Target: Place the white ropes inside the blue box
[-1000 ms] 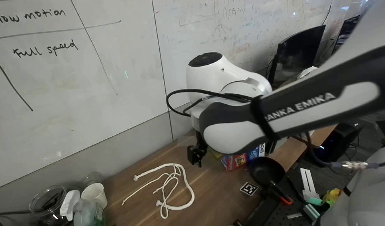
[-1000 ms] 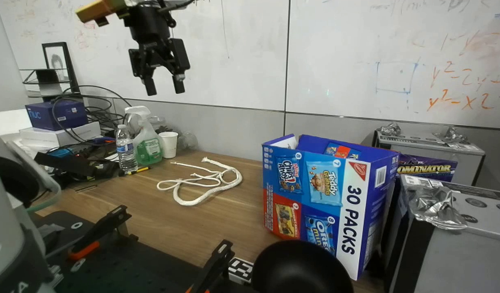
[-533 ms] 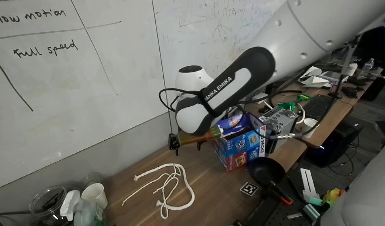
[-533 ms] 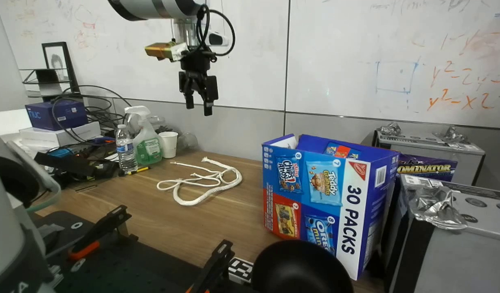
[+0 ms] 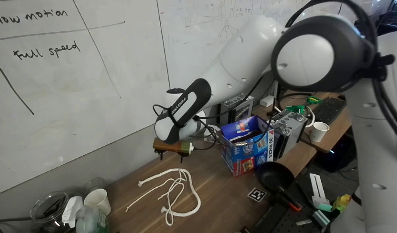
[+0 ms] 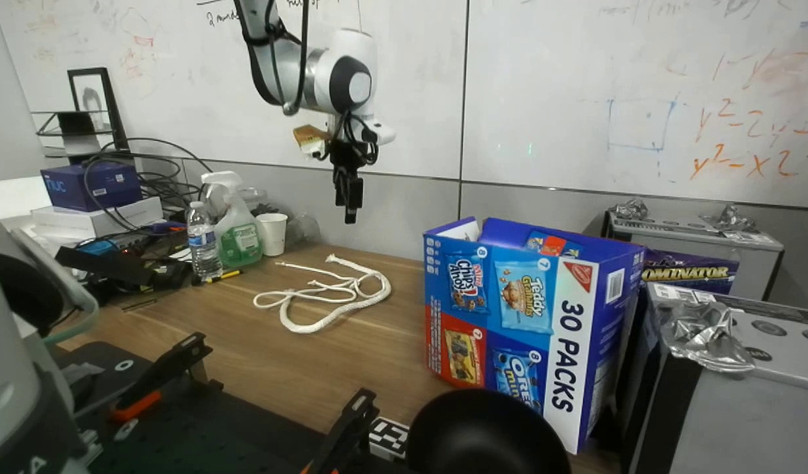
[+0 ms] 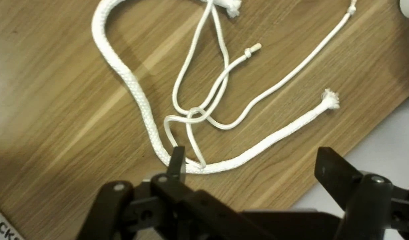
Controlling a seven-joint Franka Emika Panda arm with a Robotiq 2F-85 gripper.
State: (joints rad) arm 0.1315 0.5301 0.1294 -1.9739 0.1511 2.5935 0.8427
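Note:
The white ropes, one thick and one or more thin, lie in loose loops on the wooden table. They show in both exterior views (image 5: 198,200) (image 6: 312,327) and the wrist view (image 7: 140,96). The open-topped blue box (image 5: 247,153) stands upright apart from them, printed with snack pictures; it also shows in an exterior view (image 6: 489,283). Only its corner (image 7: 4,224) shows in the wrist view. My gripper (image 5: 171,158) hangs above the table near the wall, past the ropes, fingers down. In the wrist view the gripper (image 7: 251,153) is open with nothing between its fingers.
A whiteboard wall (image 6: 391,197) borders the table behind the gripper. A black pan (image 5: 275,176) sits by the box. A spray bottle (image 6: 238,230), a paper cup (image 6: 272,234) and a water bottle (image 6: 203,240) stand beyond the ropes. Metal appliances (image 6: 726,382) stand behind the box.
My gripper has come down and away from the camera toward the wall and the ropes, and has turned. The arm no longer covers the blue box. The ropes and box have not moved.

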